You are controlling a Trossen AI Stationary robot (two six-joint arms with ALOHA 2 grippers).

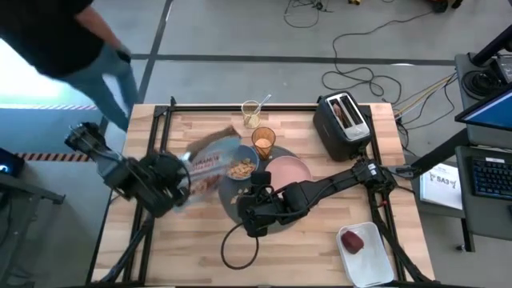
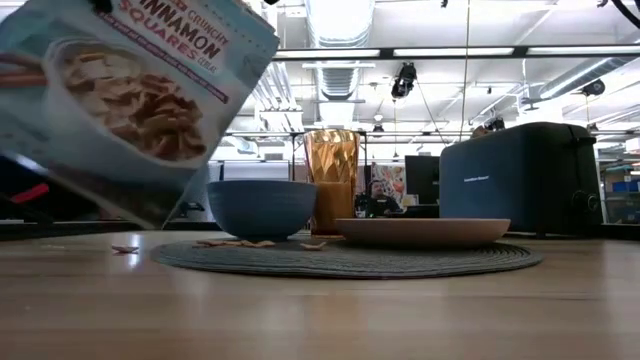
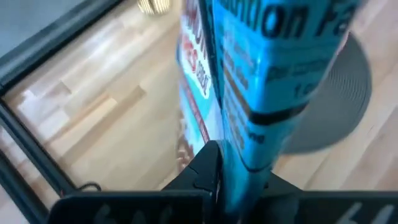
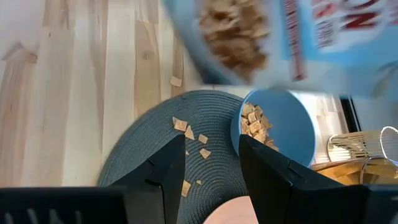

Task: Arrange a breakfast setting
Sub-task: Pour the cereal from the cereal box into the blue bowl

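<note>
Left-of-centre, the left arm's fingers (image 1: 178,186) clamp a tilted blue cardboard cereal box (image 1: 210,164) over the small blue bowl (image 1: 242,169) on the round dark-grey mat (image 4: 155,155), the right arm's fingers (image 1: 258,190) parted, empty, just below.

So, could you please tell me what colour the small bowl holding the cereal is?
The bowl is blue, clearest in the right wrist view.

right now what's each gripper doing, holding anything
Left gripper: shut on the cereal box, tilted by the blue bowl.
Right gripper: fingers apart, empty, over the grey mat.
</note>
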